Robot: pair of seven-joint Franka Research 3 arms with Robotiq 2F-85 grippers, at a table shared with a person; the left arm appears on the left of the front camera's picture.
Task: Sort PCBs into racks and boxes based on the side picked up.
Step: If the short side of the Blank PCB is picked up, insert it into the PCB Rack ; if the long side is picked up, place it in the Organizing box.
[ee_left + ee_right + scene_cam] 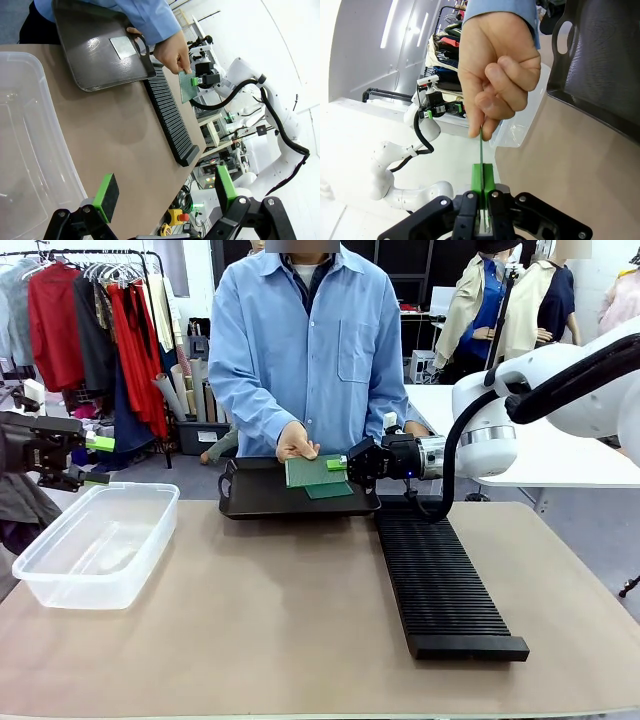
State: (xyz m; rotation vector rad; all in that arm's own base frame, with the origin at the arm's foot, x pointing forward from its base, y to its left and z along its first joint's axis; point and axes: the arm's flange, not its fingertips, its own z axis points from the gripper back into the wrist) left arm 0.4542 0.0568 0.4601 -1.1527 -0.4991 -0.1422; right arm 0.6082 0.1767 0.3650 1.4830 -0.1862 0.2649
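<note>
One rack [440, 580], one box [95, 540], two PCBs [310, 471] (one gripped).

The wide stretch of desk [290, 630] between box [95, 545] and rack [440, 575] was open for passing. At the far edge the tray [255, 502] stood in the way. Above it a person's hand [297, 443] and the right fingers [337, 464], both pinching one PCB [308, 472], crowded the air. The left fingers [98, 461] hung spread above the box's left side.

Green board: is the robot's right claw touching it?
Touching. The right wrist view shows the right gripper pinching the green board between its pads.
</note>
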